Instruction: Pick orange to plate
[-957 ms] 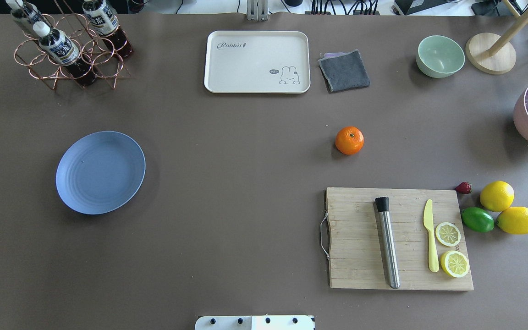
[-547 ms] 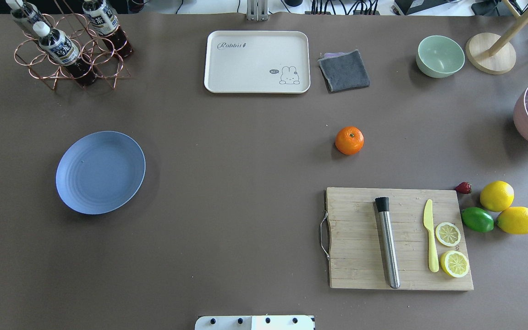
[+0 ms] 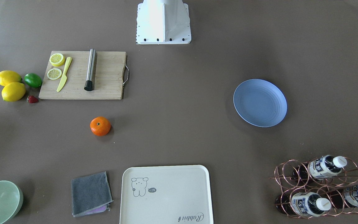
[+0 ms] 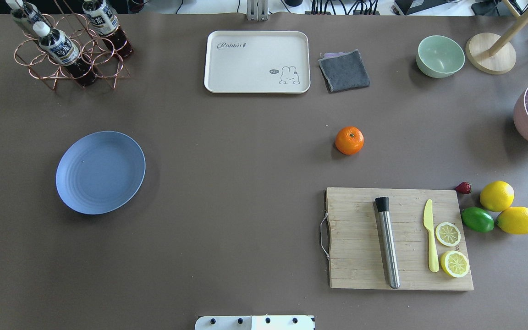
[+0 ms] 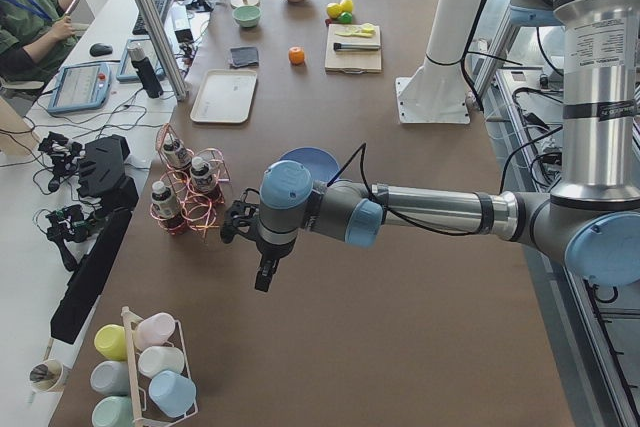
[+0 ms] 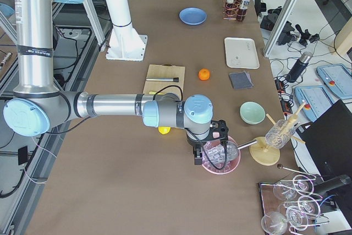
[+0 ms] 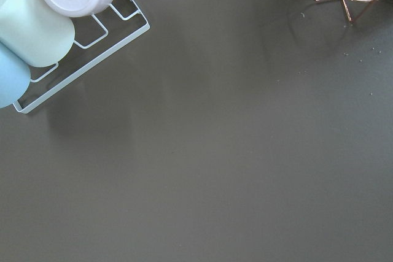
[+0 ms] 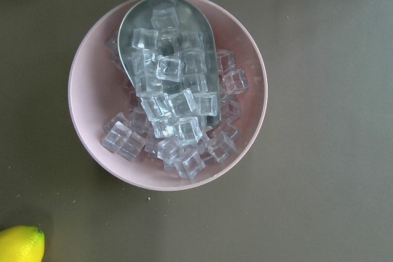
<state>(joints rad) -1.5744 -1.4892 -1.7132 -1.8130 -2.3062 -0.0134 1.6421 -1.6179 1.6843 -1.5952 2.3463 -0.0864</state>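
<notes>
Left gripper: hangs over bare table, near the copper bottle rack. It shows only in the left side view, and the fingers are spread.

Light-blue plate: flat on the table's left half, nothing on it.

Cream tray at the far edge, with a grey cloth just beside it.

Orange: alone on the table, right of centre, between the cloth and the cutting board, touching neither. Well apart from the plate.

Right of the board: lime touching two lemons.

Right gripper: above the pink bowl of ice cubes. It shows only in the right side view; the fingers are spread.
</notes>
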